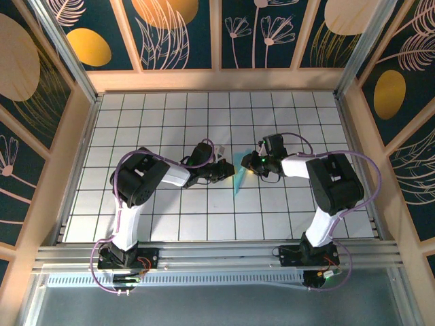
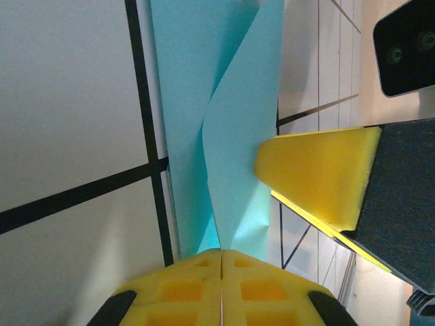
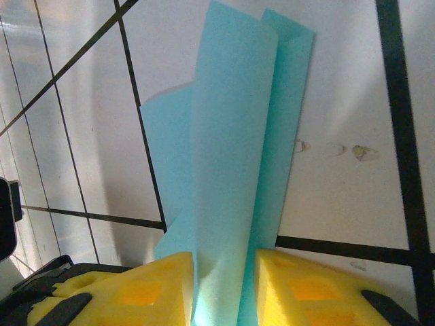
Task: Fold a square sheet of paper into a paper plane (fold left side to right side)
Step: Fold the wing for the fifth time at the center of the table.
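The light-blue sheet of paper (image 1: pixel 238 172) is folded lengthwise into a narrow pointed paper plane shape and stands on edge between my two grippers near the table's middle. My left gripper (image 1: pixel 228 170) is at its left side. In the left wrist view that gripper (image 2: pixel 221 252) has its yellow pads pressed together, and the paper (image 2: pixel 238 136) runs into their seam. My right gripper (image 1: pixel 249 163) meets the paper from the right. In the right wrist view that gripper (image 3: pixel 221 272) has its pads set apart against a lofted bundle of paper layers (image 3: pixel 231 136) that fills the gap.
The white gridded table (image 1: pixel 163 122) lies flat all round, bounded by a wooden rim (image 1: pixel 217 80) and patterned walls. A yellow pad of the right gripper (image 2: pixel 319 173) sits close beside the paper in the left wrist view. Small marks (image 3: pixel 333 149) dot one tile.
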### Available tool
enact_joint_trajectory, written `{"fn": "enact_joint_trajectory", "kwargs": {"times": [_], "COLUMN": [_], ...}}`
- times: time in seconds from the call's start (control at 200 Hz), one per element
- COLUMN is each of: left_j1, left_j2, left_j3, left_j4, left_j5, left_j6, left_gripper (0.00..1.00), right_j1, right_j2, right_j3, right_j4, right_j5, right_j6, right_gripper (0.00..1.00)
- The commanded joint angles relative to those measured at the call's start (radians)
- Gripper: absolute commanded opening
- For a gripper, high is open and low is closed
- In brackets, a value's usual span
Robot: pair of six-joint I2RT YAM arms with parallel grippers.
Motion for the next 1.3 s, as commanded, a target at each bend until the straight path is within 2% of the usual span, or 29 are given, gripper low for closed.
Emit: {"fn": "enact_joint_trajectory", "kwargs": {"times": [0.0,0.515,1.296], "left_j1": [0.002,0.001,-0.011], "left_j2": [0.019,0.033,-0.004], "left_j3": [0.018,0.042,-0.007], "left_j4": [-0.043,-0.128,-0.123], "left_j5": [-0.029,-0.11,-0.115], "left_j6": [0.022,0.057,0.063], "left_gripper": [0.07,0.04,0.03], "right_j1": [0.021,0.014,0.0], "right_j2": [0.054,0.0,-0.034], "right_j3": [0.007,0.007,-0.004], "right_j4": [-0.03,-0.028,-0.022], "right_j5": [0.065,0.035,0.038], "right_j6": [-0.035,-0.028,-0.028], "right_gripper": [0.3,0.3,0.3]}}
